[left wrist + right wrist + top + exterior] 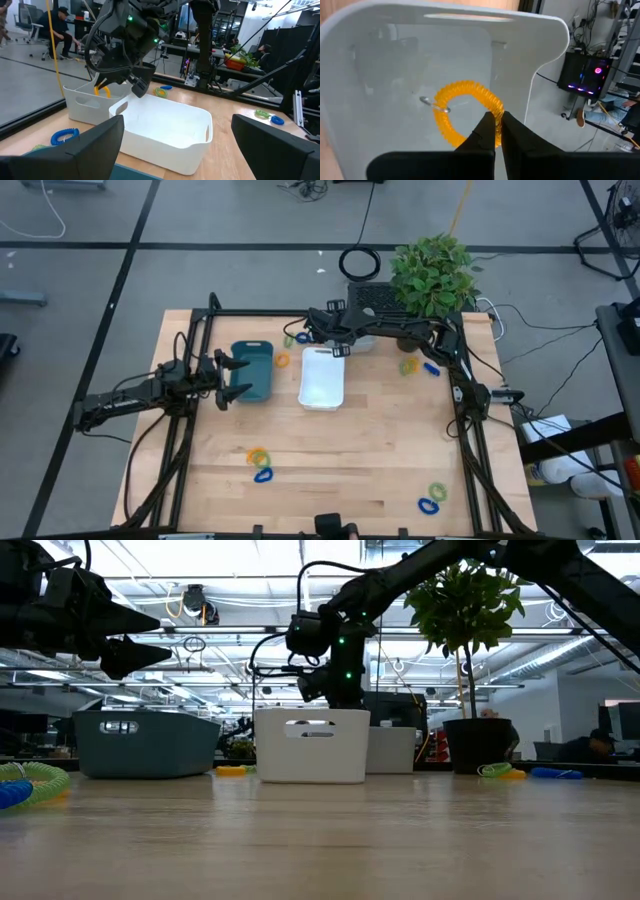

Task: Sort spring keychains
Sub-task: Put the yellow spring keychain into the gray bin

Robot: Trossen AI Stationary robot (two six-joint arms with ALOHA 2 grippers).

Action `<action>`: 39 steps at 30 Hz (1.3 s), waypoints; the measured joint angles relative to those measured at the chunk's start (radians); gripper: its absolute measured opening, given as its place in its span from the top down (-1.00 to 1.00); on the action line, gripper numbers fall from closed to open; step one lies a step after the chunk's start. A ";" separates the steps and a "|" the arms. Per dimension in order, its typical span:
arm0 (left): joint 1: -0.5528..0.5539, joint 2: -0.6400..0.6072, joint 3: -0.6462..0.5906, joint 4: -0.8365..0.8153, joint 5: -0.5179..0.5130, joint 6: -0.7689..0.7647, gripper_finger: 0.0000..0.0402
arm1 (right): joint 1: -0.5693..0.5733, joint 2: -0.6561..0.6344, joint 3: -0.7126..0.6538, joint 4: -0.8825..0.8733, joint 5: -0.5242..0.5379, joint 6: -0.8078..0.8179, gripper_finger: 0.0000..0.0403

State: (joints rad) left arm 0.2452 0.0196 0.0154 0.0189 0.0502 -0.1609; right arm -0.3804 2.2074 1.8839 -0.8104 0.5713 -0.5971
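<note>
While most spring keychains (261, 464) lie scattered on the surface (340, 470), right claw (496, 131), pinching an orange keychain (465, 107), hangs over the light grey tray (540, 60); left claw (228, 377) waits wide.

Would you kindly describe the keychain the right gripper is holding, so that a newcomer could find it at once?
Start at the white tray in the middle of the table, and look at the light grey tray behind it, where the right gripper hangs over it. Pinched in the shut fingers is an orange-yellow coiled keychain with a small metal ring. It is the only keychain off the table; the others lie loose on the wood.
</note>
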 joint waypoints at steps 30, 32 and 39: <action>0.000 0.000 0.000 0.000 0.000 0.000 -0.89 | 0.126 -0.171 0.014 0.070 -0.076 0.103 -0.11; 0.000 0.000 0.000 0.000 0.000 0.000 -0.89 | 0.151 -0.203 0.014 0.040 -0.075 0.140 -0.11; 0.000 0.000 0.000 0.000 0.000 0.000 -0.89 | 0.245 -0.333 0.014 -0.078 -0.079 0.366 -0.11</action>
State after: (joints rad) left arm 0.2451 0.0193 0.0154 0.0189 0.0502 -0.1608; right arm -0.1354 1.8746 1.8980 -0.8885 0.4926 -0.2307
